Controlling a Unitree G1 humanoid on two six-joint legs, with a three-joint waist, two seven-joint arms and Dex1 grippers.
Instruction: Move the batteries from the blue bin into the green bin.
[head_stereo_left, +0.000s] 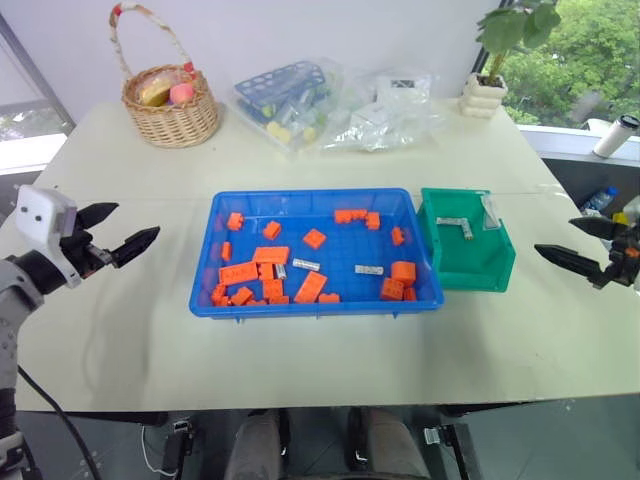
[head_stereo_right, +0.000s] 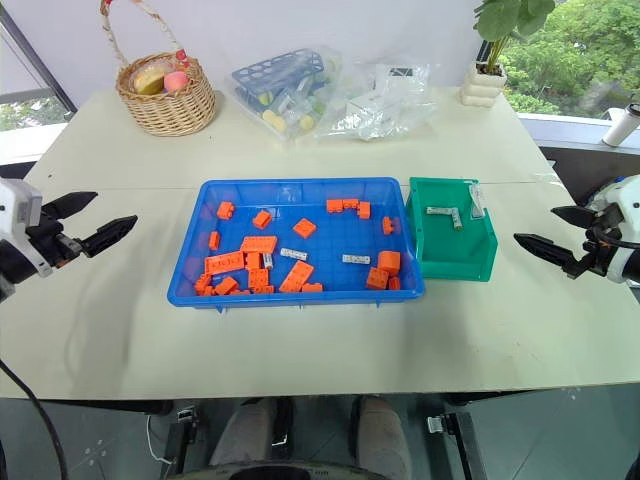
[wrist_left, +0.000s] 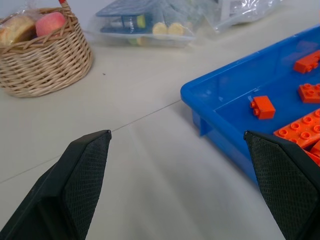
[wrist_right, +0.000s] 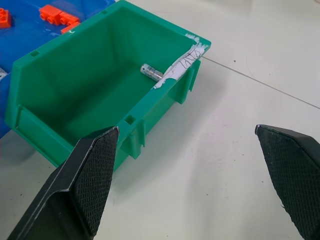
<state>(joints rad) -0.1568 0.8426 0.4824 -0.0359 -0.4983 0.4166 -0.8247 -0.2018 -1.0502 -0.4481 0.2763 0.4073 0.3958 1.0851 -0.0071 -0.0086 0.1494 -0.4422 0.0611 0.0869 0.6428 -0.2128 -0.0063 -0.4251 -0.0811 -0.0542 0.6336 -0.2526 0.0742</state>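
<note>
Both grippers empty, jaws spread wide.
Head view: left gripper (head_stereo_left: 122, 230) and right gripper (head_stereo_left: 580, 245) flank the blue bin (head_stereo_left: 300, 305); batteries (head_stereo_left: 306, 265) inside, two already in the green bin (head_stereo_left: 480, 275). Right wrist: one battery there.

green bin (head_stereo_left: 466, 255) — right of blue bin (head_stereo_left: 300, 302)

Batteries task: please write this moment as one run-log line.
left gripper: open, empty | right gripper: open, empty | small silver-grey cylinder batteries: some in shallow blue plastic bin, some in small green plastic bin
</note>
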